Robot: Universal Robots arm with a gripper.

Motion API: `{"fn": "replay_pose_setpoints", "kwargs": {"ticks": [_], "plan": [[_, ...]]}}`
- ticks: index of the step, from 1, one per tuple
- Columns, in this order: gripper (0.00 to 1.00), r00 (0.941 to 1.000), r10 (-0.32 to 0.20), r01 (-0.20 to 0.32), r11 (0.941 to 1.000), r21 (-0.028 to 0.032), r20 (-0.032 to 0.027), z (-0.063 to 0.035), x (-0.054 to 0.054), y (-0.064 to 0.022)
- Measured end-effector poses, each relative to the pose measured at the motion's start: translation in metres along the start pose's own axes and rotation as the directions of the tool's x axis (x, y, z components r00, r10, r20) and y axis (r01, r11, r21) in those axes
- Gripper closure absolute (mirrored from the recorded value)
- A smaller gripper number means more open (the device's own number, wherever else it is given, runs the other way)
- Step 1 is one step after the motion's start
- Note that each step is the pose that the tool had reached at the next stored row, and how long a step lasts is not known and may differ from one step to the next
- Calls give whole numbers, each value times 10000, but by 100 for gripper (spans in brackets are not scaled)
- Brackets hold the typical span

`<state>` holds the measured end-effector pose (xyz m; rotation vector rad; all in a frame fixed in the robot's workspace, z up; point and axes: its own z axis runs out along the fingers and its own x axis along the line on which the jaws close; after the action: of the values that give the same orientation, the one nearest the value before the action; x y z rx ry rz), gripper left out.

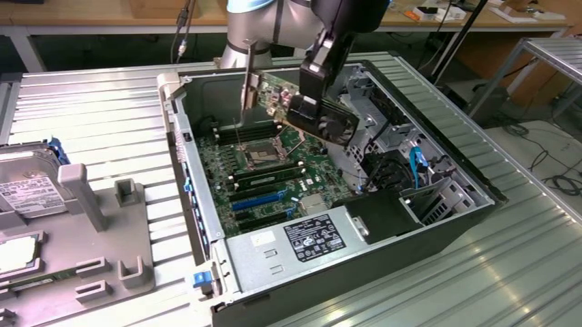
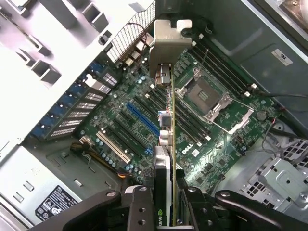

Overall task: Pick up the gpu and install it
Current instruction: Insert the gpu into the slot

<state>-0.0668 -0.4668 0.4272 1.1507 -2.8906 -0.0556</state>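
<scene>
My gripper (image 1: pixel 307 101) is shut on the gpu (image 1: pixel 334 125), a flat card with a dark fan face, a green board and a silver bracket (image 1: pixel 247 80) at one end. I hold it in the air, tilted, over the far part of the open computer case (image 1: pixel 195 204). In the wrist view the gpu (image 2: pixel 168 144) runs edge-on away from the gripper (image 2: pixel 166 214), with its bracket (image 2: pixel 168 43) at the far end. Dark fingers (image 2: pixel 139 209) press on both faces. Below it lies the green motherboard (image 2: pixel 216 139) with a blue slot (image 2: pixel 142 118) and white slots (image 2: pixel 113 147).
The CPU socket (image 1: pixel 259 154) and memory slots (image 1: pixel 264 176) sit mid-board. A silver power supply (image 1: pixel 304 238) fills the case's near end, and a drive cage with cables (image 1: pixel 409 170) lines the exterior view's right. A hard drive (image 1: pixel 27 191) and grey fixture (image 1: pixel 100 231) lie at the left.
</scene>
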Motion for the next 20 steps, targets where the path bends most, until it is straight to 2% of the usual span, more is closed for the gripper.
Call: {"fn": "replay_pose_setpoints", "kwargs": {"ticks": [4, 10, 11, 12, 18, 20], "plan": [[73, 9984, -561, 561, 9984, 8, -25, 0, 0, 0], [73, 9911, -1330, 1330, 9911, 15, -60, 0, 0, 0], [73, 9889, -1483, 1483, 9889, 17, -67, 0, 0, 0], [73, 9833, -1820, 1821, 9833, 19, -83, 0, 0, 0], [73, 9686, -2485, 2486, 9686, 22, -114, 0, 0, 0], [73, 9597, -2807, 2807, 9598, 23, -130, 0, 0, 0]]}}
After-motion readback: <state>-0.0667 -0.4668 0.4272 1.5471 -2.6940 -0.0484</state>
